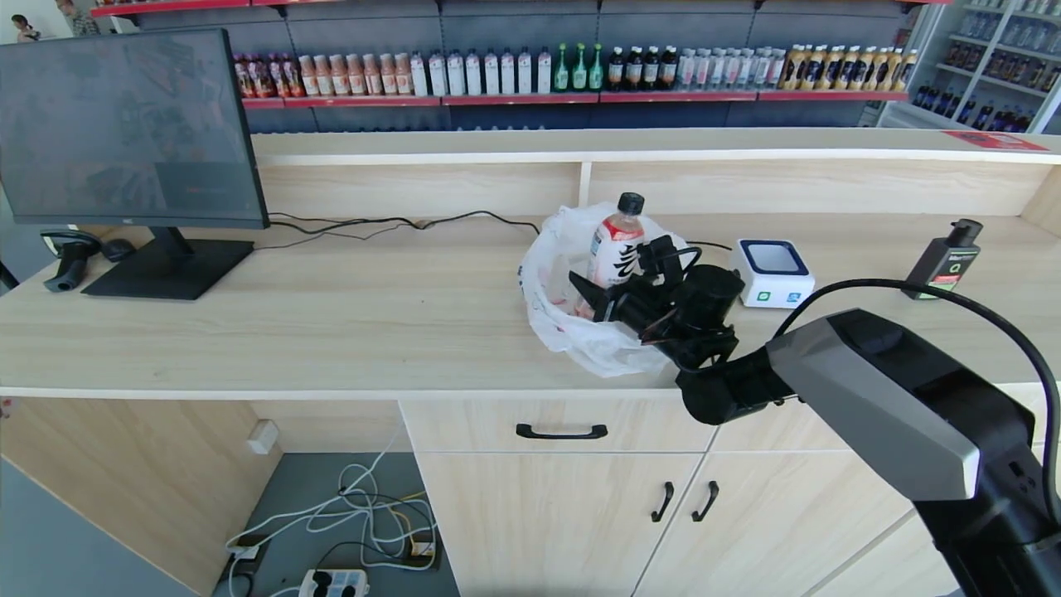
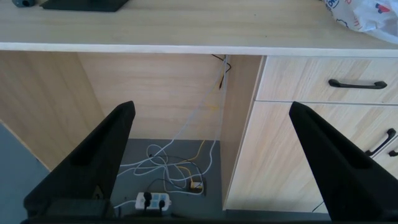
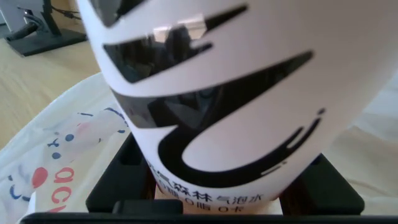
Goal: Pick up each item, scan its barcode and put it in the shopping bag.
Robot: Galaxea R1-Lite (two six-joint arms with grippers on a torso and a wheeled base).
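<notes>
A drink bottle point(image 1: 617, 240) with a white label and black cap stands upright inside the mouth of the white plastic shopping bag point(image 1: 572, 336) on the counter. My right gripper point(image 1: 622, 269) is shut on the bottle's lower half. Up close, the bottle point(image 3: 211, 93) sits between the dark fingers point(image 3: 121, 183), with the bag point(image 3: 56, 155) spread below. My left gripper point(image 2: 211, 155) hangs below the counter edge, open and holding nothing, facing the cabinet front. A corner of the bag point(image 2: 367, 15) shows on the counter above it.
A white barcode scanner box point(image 1: 772, 272) sits just right of the bag. A dark bottle point(image 1: 945, 261) stands at the far right. A monitor point(image 1: 124, 133) and a handheld scanner point(image 1: 70, 257) occupy the left. Cables trail behind the bag. Below are a drawer handle point(image 2: 357, 84) and floor cables.
</notes>
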